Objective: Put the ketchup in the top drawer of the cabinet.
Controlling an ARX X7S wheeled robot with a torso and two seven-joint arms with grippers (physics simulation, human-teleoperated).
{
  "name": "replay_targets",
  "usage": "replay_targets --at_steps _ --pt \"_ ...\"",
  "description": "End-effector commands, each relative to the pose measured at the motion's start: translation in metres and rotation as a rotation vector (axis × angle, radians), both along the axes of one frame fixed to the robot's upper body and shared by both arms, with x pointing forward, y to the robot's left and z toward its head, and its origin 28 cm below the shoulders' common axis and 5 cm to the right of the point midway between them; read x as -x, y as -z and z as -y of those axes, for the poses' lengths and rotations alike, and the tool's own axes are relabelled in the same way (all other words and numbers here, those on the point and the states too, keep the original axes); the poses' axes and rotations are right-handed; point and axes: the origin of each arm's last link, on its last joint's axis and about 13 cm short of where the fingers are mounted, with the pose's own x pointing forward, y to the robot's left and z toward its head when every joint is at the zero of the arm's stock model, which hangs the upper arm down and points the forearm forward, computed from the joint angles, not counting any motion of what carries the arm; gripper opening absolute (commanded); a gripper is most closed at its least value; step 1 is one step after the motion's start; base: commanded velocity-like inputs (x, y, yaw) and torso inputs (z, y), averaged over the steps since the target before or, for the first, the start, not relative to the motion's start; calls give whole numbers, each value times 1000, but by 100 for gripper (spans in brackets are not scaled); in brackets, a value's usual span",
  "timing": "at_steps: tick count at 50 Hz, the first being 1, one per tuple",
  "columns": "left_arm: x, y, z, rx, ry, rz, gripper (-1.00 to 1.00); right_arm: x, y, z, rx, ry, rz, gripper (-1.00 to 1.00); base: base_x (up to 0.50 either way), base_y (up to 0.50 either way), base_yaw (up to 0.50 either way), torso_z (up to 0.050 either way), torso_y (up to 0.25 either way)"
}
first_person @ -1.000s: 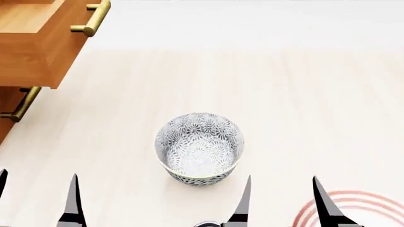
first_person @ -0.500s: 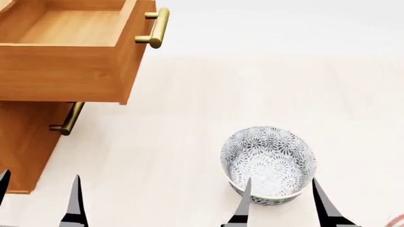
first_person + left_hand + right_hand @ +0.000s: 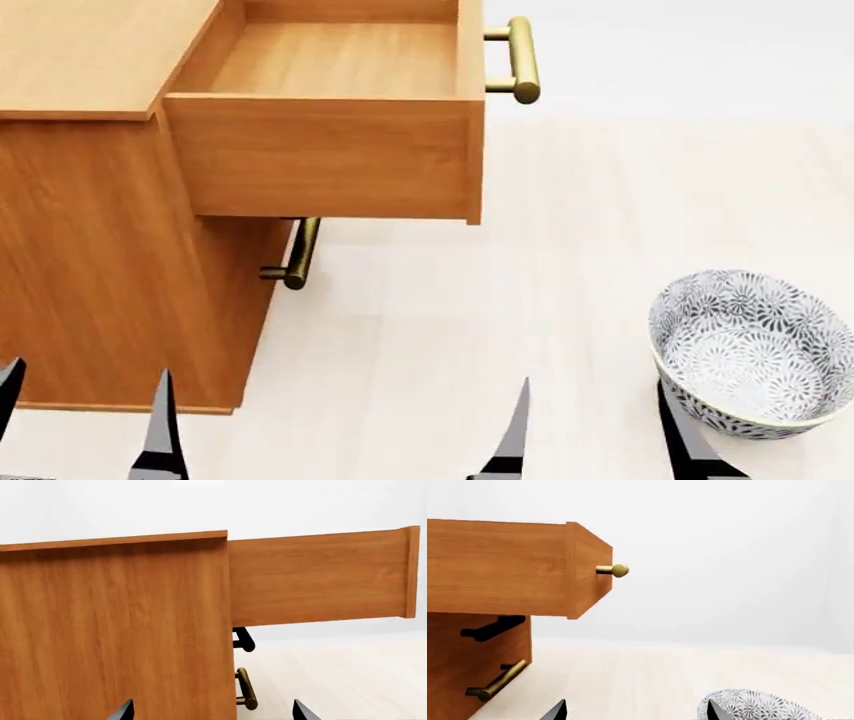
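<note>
The ketchup is out of view in every frame. The cabinet stands at the left of the head view, and its top drawer is pulled out and shows an empty wooden floor. The drawer's brass handle points right. My left gripper is open and empty in front of the cabinet's side. My right gripper is open and empty over the floor beside the bowl. The left wrist view shows the cabinet and the drawer's side beyond the left gripper. The right wrist view shows the drawer above the right gripper.
A grey patterned bowl sits on the pale floor at the right and also shows in the right wrist view. The lower drawer is shut, and its brass handle sticks out under the open drawer.
The head view has swung left: the cabinet and open drawer moved toward the middle, and the bowl slid to the right edge. Both grippers stay open.
</note>
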Motion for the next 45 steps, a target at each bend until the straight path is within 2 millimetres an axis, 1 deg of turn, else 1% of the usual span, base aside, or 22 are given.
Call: replay_targets --at_steps 1,13,19,34,37,40,42,45 --pt "-1 1 2 1 6 -4 100 -1 1 2 -12 7 6 100 0 0 0 0 0" --pt "-1 1 1 0 3 -5 100 0 -1 1 -32 -7 11 100 0 0 0 0 0" --pt "-1 1 1 0 3 -6 100 0 -1 1 -28 -7 11 100 492 0 0 0 0" --pt "0 1 1 3 4 -6 100 2 -5 0 -27 -15 18 100 10 0 0 0 1" --pt "0 1 1 3 4 -7 100 3 -6 0 -20 -28 26 100 0 0 0 0 0" --pt "0 1 1 3 5 -6 100 5 -10 -2 -84 -128 24 100 0 0 0 0 0" --pt "0 2 1 1 7 -6 100 5 -14 0 -31 -115 36 100 0 0 0 0 0" --pt "1 1 1 1 4 -6 100 7 -18 3 -20 -134 40 100 0 0 0 0 0"
